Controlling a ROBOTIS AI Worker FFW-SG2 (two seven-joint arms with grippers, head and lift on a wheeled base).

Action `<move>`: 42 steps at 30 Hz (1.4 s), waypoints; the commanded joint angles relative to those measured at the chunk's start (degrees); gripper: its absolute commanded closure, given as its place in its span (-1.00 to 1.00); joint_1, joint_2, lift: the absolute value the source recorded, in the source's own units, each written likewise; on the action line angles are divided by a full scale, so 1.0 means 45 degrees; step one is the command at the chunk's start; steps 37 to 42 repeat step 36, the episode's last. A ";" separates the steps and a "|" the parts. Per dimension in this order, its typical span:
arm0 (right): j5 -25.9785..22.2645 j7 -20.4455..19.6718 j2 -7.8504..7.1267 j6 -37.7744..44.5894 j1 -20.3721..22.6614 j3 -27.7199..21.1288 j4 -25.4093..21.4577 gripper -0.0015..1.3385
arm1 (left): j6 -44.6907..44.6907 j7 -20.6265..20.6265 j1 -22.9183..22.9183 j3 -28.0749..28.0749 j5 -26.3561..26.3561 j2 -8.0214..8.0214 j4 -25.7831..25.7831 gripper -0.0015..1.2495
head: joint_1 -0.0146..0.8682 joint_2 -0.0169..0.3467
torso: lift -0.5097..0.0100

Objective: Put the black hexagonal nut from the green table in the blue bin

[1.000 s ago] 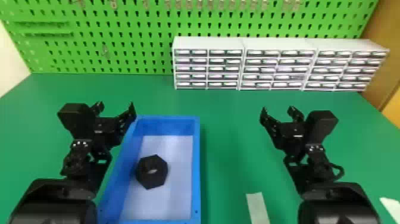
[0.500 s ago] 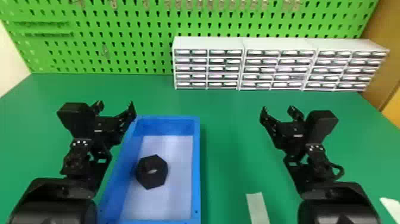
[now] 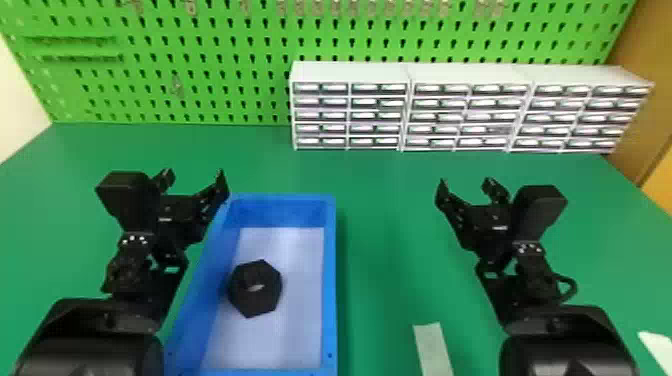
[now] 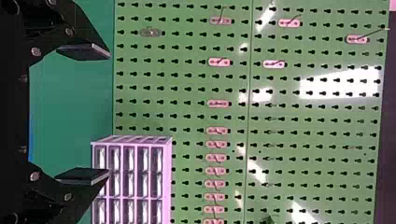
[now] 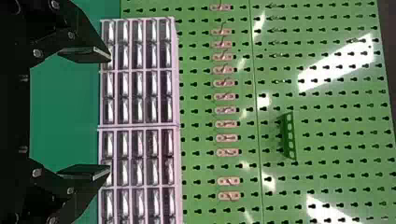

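The black hexagonal nut [image 3: 255,288] lies flat on the pale floor of the blue bin [image 3: 330,280], close to the bin's left wall. My left gripper [image 3: 196,180] stands open beside the bin's far left corner, holding nothing. To the right of the bin, over the green table [image 3: 390,225], my right gripper [image 3: 466,187] is also open and unloaded. In the left wrist view, the left gripper [image 4: 109,115] has its two fingers wide apart. The right wrist view has the right gripper [image 5: 110,113] spread in the same way.
White drawer cabinets [image 3: 350,107] stand along the table's back right, against a green pegboard [image 3: 200,50] with hooks. A pale strip [image 3: 433,350] lies on the table right of the bin, and another pale piece [image 3: 657,347] is at the right edge.
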 commanded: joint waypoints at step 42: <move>-0.0117 0.0001 -0.0005 0.0000 -0.0058 0.0039 0.0000 -0.36 | 0.0000 -0.0001 -0.0061 -0.0017 0.0001 0.0000 0.0000 -0.41 | 0.59 -0.62 | 0.59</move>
